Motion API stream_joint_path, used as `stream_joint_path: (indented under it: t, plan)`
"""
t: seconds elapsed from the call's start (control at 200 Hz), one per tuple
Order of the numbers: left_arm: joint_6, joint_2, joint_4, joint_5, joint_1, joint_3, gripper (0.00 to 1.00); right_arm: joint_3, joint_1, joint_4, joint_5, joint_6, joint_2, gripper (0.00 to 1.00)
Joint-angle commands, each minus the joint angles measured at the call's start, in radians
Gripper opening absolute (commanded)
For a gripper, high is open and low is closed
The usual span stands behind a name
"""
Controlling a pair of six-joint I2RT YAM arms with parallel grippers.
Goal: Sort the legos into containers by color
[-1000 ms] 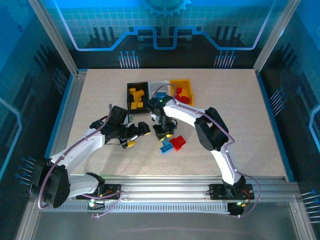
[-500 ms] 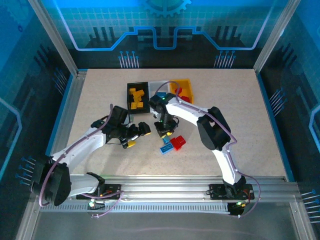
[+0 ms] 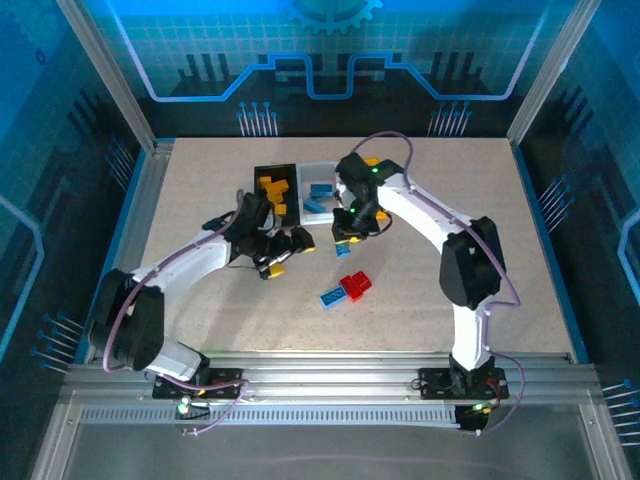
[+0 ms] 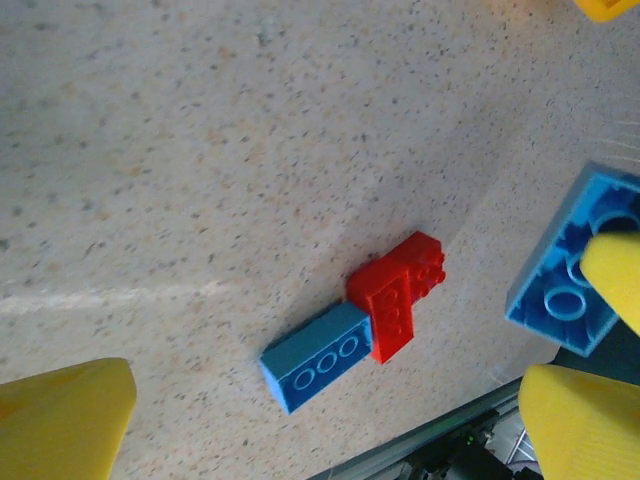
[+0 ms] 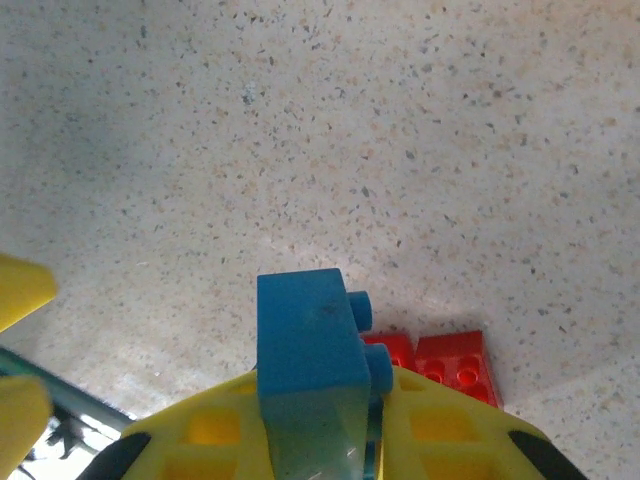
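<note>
My right gripper (image 3: pixel 347 238) hangs above the table just in front of the containers, shut on a blue lego (image 5: pixel 308 350) that stands up between its yellow fingers (image 5: pixel 200 440). The same lego (image 4: pixel 563 272) shows at the right of the left wrist view. My left gripper (image 3: pixel 289 254) is open and empty, close to the right one's left. A blue lego (image 3: pixel 334 296) and a red lego (image 3: pixel 355 284) lie touching on the table in front of both. The black bin (image 3: pixel 258 190) holds yellow legos, and the white bin (image 3: pixel 318 170) holds blue ones. The right arm covers most of the orange-yellow bin (image 3: pixel 370 160).
Aluminium rails (image 3: pixel 140 210) frame the table on both sides and along the near edge. The two arms reach in close together at the table's middle. The speckled tabletop (image 3: pixel 470 190) spreads out to the right of the bins.
The right gripper has lifted a blue lego and carried it back and right toward the bins. The left gripper, still open, has also moved back toward the bins.
</note>
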Motion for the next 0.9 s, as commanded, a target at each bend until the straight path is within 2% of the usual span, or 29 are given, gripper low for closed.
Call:
stream_joint_path:
  t: [0.0,0.25,0.445,0.585,0.89]
  plan:
    - [-0.018,0.064,0.009,0.014,-0.036,0.083,0.99,-0.055,-0.051,0.028,-0.098,0.028,-0.077,0.22]
    - [-0.029,0.165,-0.066,-0.021,-0.086,0.219,0.99,-0.126,-0.139,0.103,-0.237,0.058,-0.156,0.22]
    - [-0.053,0.165,-0.076,-0.057,-0.113,0.213,0.99,-0.165,-0.151,0.182,-0.286,0.079,-0.180,0.21]
    - [-0.054,0.116,-0.039,-0.047,-0.121,0.161,0.99,-0.124,-0.151,0.177,-0.275,0.115,-0.180,0.21]
    - [0.134,0.017,-0.066,-0.025,-0.111,0.107,0.99,0.132,-0.134,0.096,-0.142,0.169,-0.107,0.22]
